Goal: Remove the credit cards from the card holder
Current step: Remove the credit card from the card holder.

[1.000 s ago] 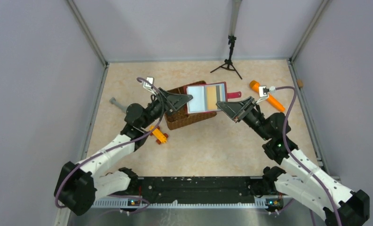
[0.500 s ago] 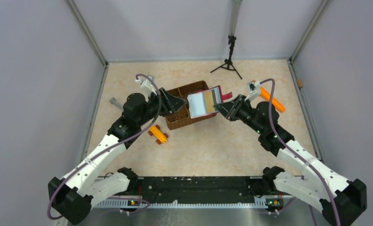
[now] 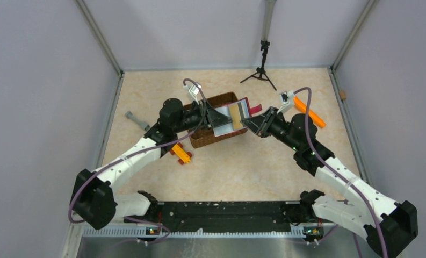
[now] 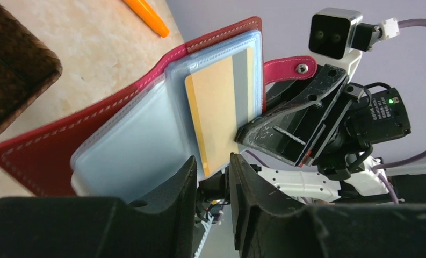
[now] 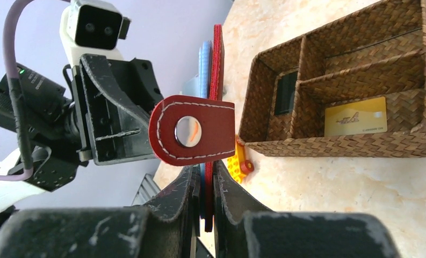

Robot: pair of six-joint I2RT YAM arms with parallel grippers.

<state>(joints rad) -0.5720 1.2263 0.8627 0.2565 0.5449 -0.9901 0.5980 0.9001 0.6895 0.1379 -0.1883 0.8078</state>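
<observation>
The left claw (image 4: 213,164) is the nearer one. Its fingers are narrowly parted and clamp nothing, right at the low end of the tan card (image 4: 216,115). The card's long axis runs straight away from it, up a pocket of the open holder (image 4: 119,134), which is in the air by the basket (image 5: 334,145). Beyond, the right claw (image 5: 204,169) pinches the holder's red cover.

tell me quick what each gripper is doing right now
left gripper: narrowly parted around a corner of the tan card, grip cannot be told
right gripper: closed on the red edge of the card holder
</observation>
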